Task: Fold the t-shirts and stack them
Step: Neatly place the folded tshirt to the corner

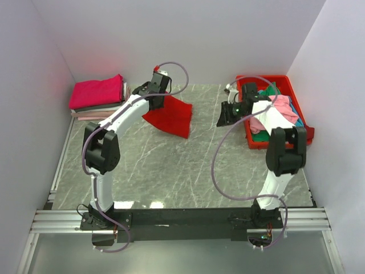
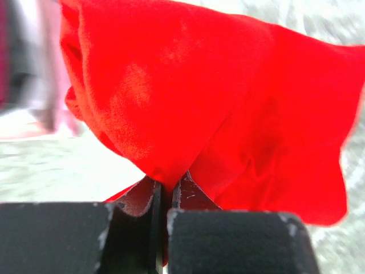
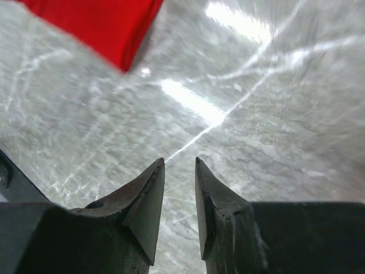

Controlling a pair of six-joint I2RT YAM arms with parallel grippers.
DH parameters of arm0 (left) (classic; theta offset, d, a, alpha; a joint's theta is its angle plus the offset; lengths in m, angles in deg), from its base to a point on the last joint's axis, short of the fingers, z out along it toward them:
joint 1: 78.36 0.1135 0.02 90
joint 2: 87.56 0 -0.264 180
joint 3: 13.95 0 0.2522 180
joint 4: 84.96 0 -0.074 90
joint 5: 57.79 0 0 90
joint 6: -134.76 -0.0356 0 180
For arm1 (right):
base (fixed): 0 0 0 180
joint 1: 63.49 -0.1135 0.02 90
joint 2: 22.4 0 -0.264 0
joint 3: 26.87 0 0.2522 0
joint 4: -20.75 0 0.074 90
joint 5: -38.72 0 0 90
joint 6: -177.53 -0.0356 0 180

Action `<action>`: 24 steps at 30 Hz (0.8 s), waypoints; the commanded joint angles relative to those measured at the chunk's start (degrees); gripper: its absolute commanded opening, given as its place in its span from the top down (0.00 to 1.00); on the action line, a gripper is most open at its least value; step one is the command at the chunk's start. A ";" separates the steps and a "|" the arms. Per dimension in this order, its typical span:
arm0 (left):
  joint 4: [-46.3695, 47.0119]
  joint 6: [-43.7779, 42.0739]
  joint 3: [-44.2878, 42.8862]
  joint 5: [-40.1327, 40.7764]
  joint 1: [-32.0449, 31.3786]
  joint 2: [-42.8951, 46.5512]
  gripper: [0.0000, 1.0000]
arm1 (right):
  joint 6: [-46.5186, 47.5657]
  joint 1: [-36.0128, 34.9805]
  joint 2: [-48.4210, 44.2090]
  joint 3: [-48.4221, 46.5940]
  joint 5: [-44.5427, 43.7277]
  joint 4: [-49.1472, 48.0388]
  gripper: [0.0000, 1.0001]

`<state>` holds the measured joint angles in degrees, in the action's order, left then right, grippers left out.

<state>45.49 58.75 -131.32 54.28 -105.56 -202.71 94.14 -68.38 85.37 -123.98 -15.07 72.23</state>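
A bright red t-shirt hangs folded from my left gripper at the back of the table, its lower part trailing on the marble. In the left wrist view my left gripper is shut on a pinch of the red t-shirt. A stack of folded t-shirts with magenta on top lies at the back left. My right gripper hovers over bare marble left of the bin; in its wrist view the right gripper is empty with a narrow gap between its fingers, and a corner of the red t-shirt shows.
A red plastic bin at the right holds several loose shirts, pink, green and teal. Grey walls close in the table at the back and sides. A metal rail runs along the near edge.
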 commanded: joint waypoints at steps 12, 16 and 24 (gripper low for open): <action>3.71 -16.08 -14.41 26.63 0.04 -3.93 1.00 | 2.53 -0.21 -14.50 0.99 3.52 1.57 0.64; 3.97 -21.46 -18.37 26.98 2.06 -7.80 1.00 | 3.58 -0.56 -18.28 3.72 3.79 1.31 0.64; 5.81 -25.32 -20.14 24.43 5.49 -7.72 1.00 | 3.85 -1.27 -21.55 6.97 5.01 0.52 0.63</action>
<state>47.65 37.25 -147.65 77.53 -100.82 -211.98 97.24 -69.03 65.85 -117.75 -11.73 73.34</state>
